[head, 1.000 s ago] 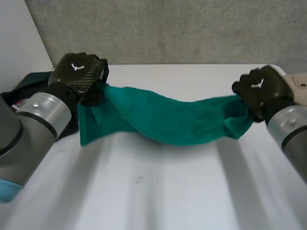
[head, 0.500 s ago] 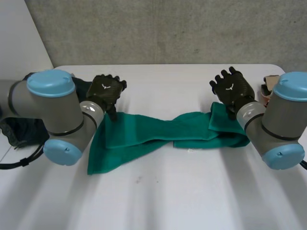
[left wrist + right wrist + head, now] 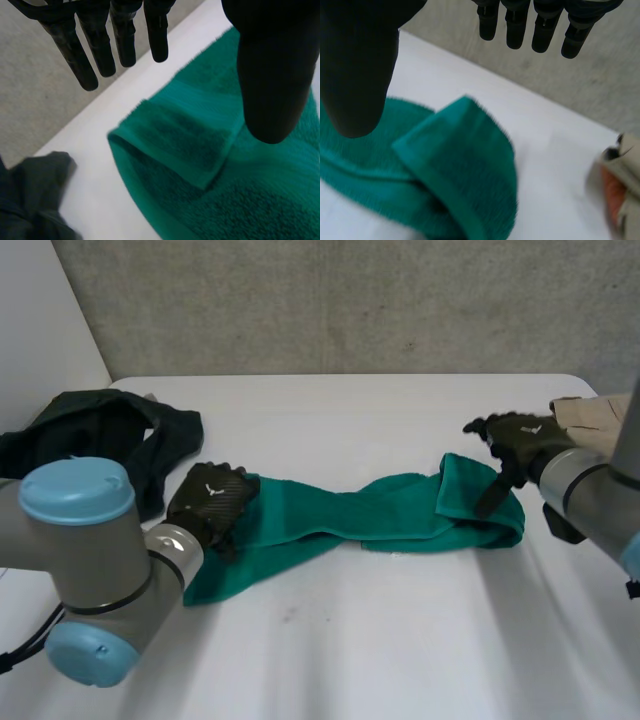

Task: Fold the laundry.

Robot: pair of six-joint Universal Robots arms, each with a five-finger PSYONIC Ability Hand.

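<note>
A green towel (image 3: 350,517) lies twisted across the white table (image 3: 330,640), folded over at both ends. My left hand (image 3: 208,504) hovers at its left end, fingers (image 3: 100,42) straight and spread above the folded corner (image 3: 180,145), holding nothing. My right hand (image 3: 515,440) is over the towel's right end (image 3: 465,165), open as well, its fingers (image 3: 540,25) straight and thumb (image 3: 357,65) apart from them. The towel rests free on the table.
A dark garment (image 3: 100,445) is piled at the table's left edge, also beside the towel (image 3: 35,200). A beige and orange cloth (image 3: 585,412) sits at the right edge, near the towel's end (image 3: 620,185). A concrete wall stands behind the table.
Both hands let go of the towel and it dropped from a stretched hang onto the table. The left arm then swung down over the left end; the right hand drew back to the right.
</note>
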